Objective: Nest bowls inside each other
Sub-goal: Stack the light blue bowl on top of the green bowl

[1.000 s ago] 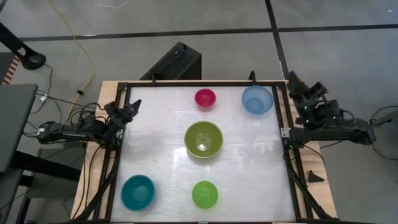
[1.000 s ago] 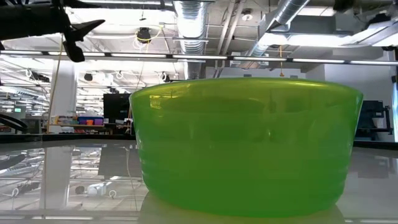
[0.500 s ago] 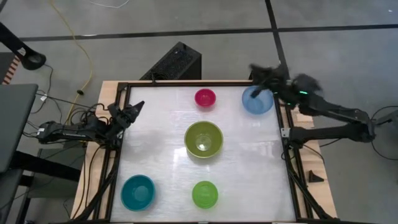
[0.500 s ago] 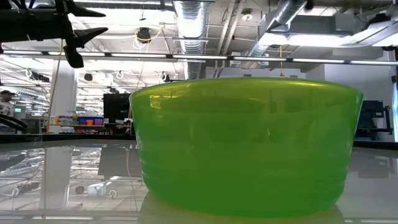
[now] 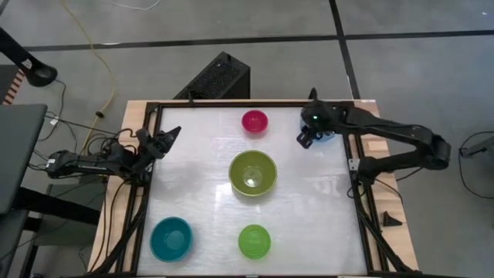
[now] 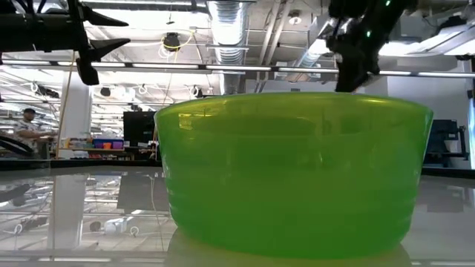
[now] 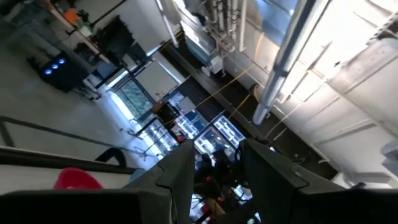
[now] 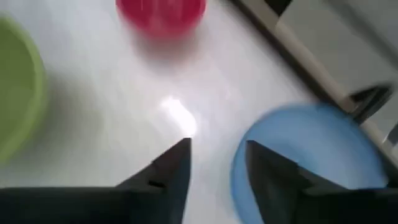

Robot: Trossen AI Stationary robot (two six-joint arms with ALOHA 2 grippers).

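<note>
Five bowls stand upright and apart on the white table. The magenta-pink bowl (image 5: 255, 121) is at the far middle, and the olive-green bowl (image 5: 252, 172) is in the centre. The teal bowl (image 5: 170, 238) sits near left, and the lime-green bowl (image 5: 254, 241) near middle. The light blue bowl (image 8: 311, 158) is at the far right, mostly hidden under my right arm in the high view. My right gripper (image 8: 217, 144) is open. It slants down above that bowl's left rim and touches nothing. My left gripper (image 5: 171, 133) is open and raised at the table's left edge.
A black metal frame (image 5: 351, 166) borders the table. A black box (image 5: 218, 77) lies on the floor beyond the far edge. In the low view the lime-green bowl (image 6: 297, 174) fills the foreground. A person (image 6: 26, 122) shows far off in the room.
My right arm has swung from beyond the table's right edge in over the far right corner. It has come down and tipped its gripper downward over the light blue bowl. My left gripper has tipped down a little in place. The bowls have stayed where they were.
</note>
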